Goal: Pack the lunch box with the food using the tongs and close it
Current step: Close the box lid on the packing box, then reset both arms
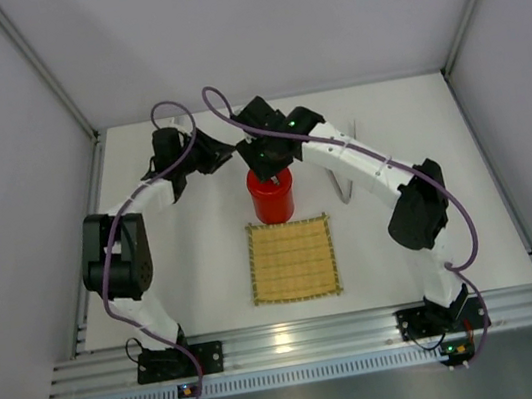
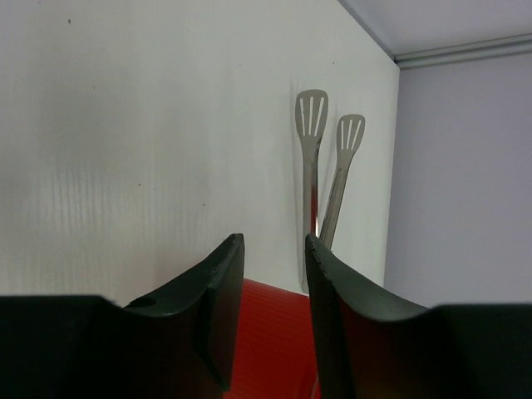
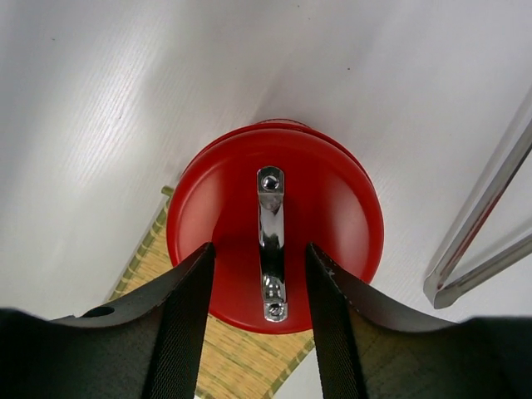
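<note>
The red lunch box [image 1: 273, 201] stands just behind the bamboo mat with its red lid [image 3: 332, 208] on. My right gripper [image 3: 259, 249] hovers over it, open, its jaws on either side of the lid's silver handle [image 3: 271, 241] with gaps on both sides. Just left of the box, my left gripper [image 2: 273, 241] is open, and the red wall [image 2: 270, 332] shows between its fingers. The silver tongs [image 2: 320, 150] lie on the table right of the box, partly under the right arm [image 1: 345, 152]. No food is in view.
A square bamboo mat [image 1: 293, 259] lies in front of the lunch box. White walls enclose the table at the left, back and right, and an aluminium rail [image 1: 308, 335] runs along the near edge.
</note>
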You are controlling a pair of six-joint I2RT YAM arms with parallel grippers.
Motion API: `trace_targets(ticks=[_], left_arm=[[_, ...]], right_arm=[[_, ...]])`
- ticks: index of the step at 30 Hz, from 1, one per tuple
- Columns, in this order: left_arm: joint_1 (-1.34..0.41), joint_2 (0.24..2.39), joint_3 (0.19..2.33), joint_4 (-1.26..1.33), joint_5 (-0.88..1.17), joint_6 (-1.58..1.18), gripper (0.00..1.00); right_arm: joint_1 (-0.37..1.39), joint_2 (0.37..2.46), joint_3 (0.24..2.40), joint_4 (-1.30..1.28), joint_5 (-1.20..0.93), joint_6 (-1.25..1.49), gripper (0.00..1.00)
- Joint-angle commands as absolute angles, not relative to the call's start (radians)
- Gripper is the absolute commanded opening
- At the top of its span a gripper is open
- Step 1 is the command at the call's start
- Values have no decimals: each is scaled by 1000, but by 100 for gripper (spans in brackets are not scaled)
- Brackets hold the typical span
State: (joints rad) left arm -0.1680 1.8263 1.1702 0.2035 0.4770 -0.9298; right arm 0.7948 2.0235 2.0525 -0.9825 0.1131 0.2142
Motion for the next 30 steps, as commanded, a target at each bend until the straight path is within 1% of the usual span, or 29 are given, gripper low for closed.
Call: trace_targets(ticks=[1, 3, 4, 6, 9, 14, 16, 18, 20, 21, 23, 24, 25, 26, 27, 30], left_arm=[[-164, 1735, 1278, 75, 396, -833, 42], [-164, 1717, 1313, 5, 374, -812, 45], [-164, 1709, 1343, -30, 364, -793, 47], [-164, 1689, 1368, -81, 333, -776, 54], [-164, 1654, 1390, -109, 307, -756, 60], [-164, 1599, 1414, -159, 282, -736, 63], [-166, 1579, 1425, -192, 272, -726, 65], [-166, 1548, 1448, -222, 262, -703, 68], [-166, 1514, 1462, -282, 256, -684, 72], [-167, 1503, 1474, -305, 256, -675, 74], [-167, 1468, 1479, -374, 271, -643, 82], [-167, 1457, 1474, -393, 284, -617, 88], [-167, 1445, 1474, -417, 314, -600, 99], [-167, 1425, 1477, -481, 322, -580, 99], [-167, 1414, 1477, -511, 328, -563, 99], [-167, 1333, 1436, -592, 319, -467, 99]], right_arm=[[775, 2037, 2097, -1080, 115, 236, 48], [769, 2034, 2155, -1095, 120, 241, 52], [767, 2031, 2177, -1100, 120, 242, 56], [758, 2029, 2235, -1117, 127, 244, 60], [750, 2020, 2272, -1117, 126, 252, 63], [747, 1976, 2261, -1097, 136, 262, 65], [744, 1930, 2240, -1072, 166, 274, 68], [736, 1852, 2172, -1034, 193, 284, 69], [729, 1789, 2084, -968, 210, 287, 72], [726, 1720, 2048, -947, 242, 291, 75], [723, 1648, 1935, -875, 271, 301, 84], [721, 1572, 1893, -849, 309, 316, 92], [719, 1528, 1853, -827, 325, 325, 97], [716, 1491, 1765, -777, 340, 333, 99], [712, 1414, 1719, -752, 359, 340, 99], [709, 1278, 1553, -686, 382, 380, 100]])
